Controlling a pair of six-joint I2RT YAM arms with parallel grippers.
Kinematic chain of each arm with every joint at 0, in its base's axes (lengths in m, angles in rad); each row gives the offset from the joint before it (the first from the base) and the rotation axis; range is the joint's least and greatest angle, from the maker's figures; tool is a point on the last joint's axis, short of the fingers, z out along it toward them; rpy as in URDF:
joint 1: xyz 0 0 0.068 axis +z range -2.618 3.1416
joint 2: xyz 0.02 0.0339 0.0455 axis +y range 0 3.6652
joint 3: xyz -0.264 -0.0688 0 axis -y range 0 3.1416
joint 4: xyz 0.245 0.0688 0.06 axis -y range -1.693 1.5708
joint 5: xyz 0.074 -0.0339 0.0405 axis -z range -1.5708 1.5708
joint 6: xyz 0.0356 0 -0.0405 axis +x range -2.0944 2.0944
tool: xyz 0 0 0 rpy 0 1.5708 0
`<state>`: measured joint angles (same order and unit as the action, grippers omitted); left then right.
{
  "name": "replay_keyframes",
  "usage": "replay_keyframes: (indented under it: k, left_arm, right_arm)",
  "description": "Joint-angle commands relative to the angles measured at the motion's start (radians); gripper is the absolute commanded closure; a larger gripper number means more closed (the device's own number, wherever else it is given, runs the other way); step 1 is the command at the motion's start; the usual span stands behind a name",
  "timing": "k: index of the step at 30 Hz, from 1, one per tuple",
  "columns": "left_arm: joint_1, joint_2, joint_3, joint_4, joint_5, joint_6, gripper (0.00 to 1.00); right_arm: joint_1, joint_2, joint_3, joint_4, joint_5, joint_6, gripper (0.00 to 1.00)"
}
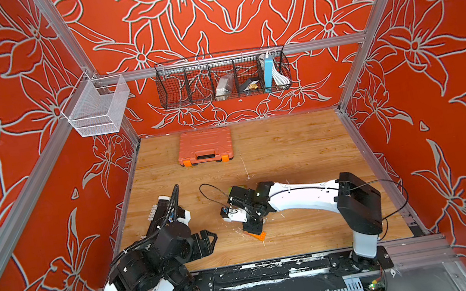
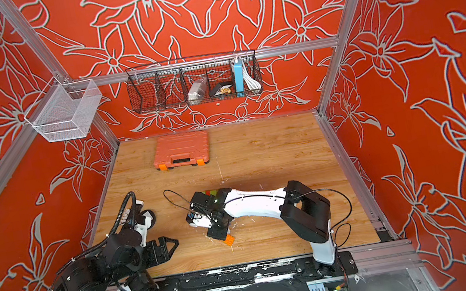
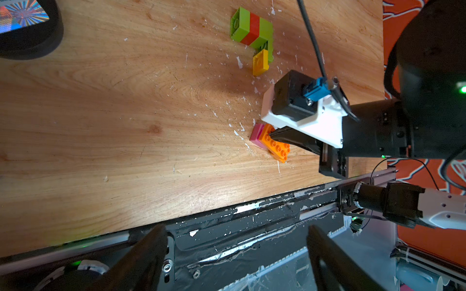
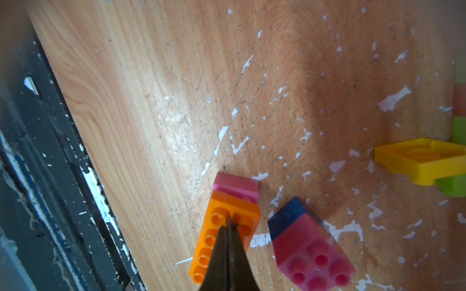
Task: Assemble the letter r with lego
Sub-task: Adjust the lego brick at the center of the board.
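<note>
Lego (image 2: 229, 240) on the wooden counter (image 1: 289, 150): three clusters, all in the near half and largely hidden beneath the right arm (image 1: 296, 194) in both top views. Nearest the front edge, a long orange brick (image 4: 209, 239) lies studs up and tilted, one end overlapping a pink brick (image 4: 237, 185); whether the two are pressed together cannot be told. The right fingers (image 4: 220, 254) are closed flat against each other with no gap, and their joined tips rest on the studded top of the orange brick, between its studs, gripping nothing. Just beside that pair but not touching it, a blue brick (image 4: 287, 216) is joined to a darker pink brick (image 4: 310, 254), whose studs are in view. Farther toward the back wall, a green brick (image 3: 240, 24), a red brick (image 3: 253, 29) and a second green brick (image 3: 264, 32) form one joined row lying on its side, and a yellow brick (image 3: 261, 61) touches the second green brick, hollow underside showing. The left fingers (image 3: 148, 254) stand well apart with nothing between them, hovering near the counter's front-left corner, well clear of every brick. A salmon-orange toolbox (image 1: 205, 146) lies flat at the back of the counter, well apart from the lego.
</note>
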<state>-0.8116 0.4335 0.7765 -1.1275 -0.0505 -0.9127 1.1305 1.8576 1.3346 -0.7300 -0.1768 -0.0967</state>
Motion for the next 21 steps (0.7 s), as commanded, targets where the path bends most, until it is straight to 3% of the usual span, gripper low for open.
replay_keyframes:
  k: [1,14,17,21]
  left_arm:
    - [0.005,0.015,-0.008,0.014,-0.005,0.011,0.13]
    - [0.005,0.013,-0.002,0.000,-0.015,0.009,0.13]
    - [0.005,0.008,0.003,-0.009,-0.018,0.006,0.13]
    - [0.005,-0.004,0.006,-0.014,-0.027,0.003,0.13]
  right_arm:
    - [-0.010,-0.012,0.017,-0.061,0.019,-0.012,0.93]
    - [-0.014,-0.087,0.042,-0.057,0.006,0.074,0.62]
    - [-0.015,-0.106,0.046,-0.071,0.033,0.180,0.58]
    - [-0.018,-0.130,0.103,-0.152,0.054,0.459,0.55]
